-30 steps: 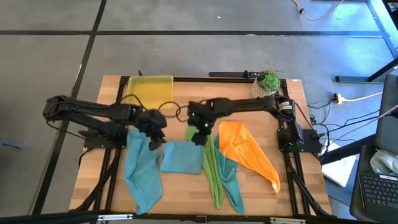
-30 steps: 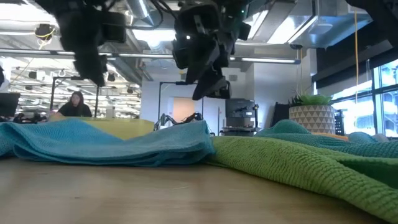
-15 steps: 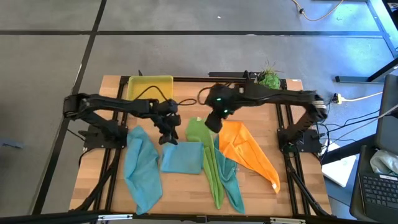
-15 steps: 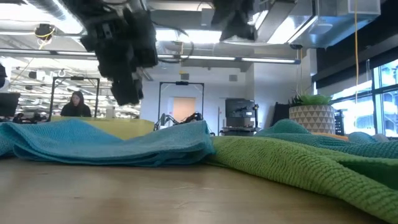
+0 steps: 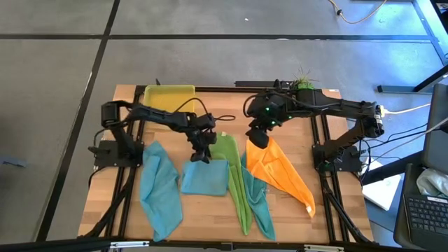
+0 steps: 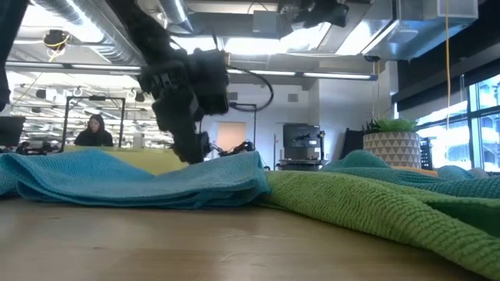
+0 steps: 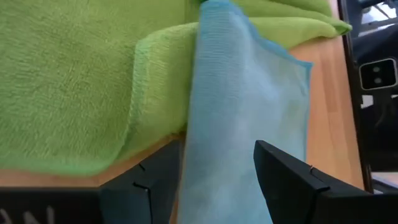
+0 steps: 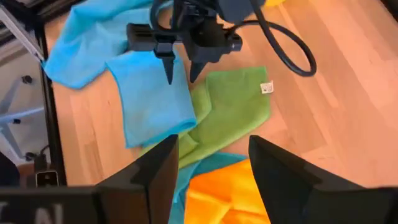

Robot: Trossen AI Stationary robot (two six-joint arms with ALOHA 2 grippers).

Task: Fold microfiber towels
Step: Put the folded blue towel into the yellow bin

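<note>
In the high view, the left gripper (image 5: 202, 155) is seen at the centre of the frame, lowered over the middle of the upper edge of the folded light blue microfiber square (image 5: 205, 177), short of where that cloth meets the lime green microfiber towel (image 5: 234, 175). Its fingers are held apart and nothing is clamped between them; in the left wrist view the blue cloth's edge (image 7: 239, 124) is framed between the two dark fingers, which suggests the edge is being lined up for a pinch. The right gripper (image 5: 257, 138) is poised right of centre above the top corner of the orange microfiber towel (image 5: 280, 171), jaws likewise spread and empty, probably placed there so that this cloth can be taken up.

A second, unfolded light blue towel (image 5: 159, 189) is spread at the lower left of the wooden table (image 5: 329, 224), and a teal towel (image 5: 262, 206) lies partly hidden under the green and orange ones. The yellow-green plastic tray (image 5: 169, 100) is left at the upper left. Only one cloth appears folded, so most of the work is judged to remain.
</note>
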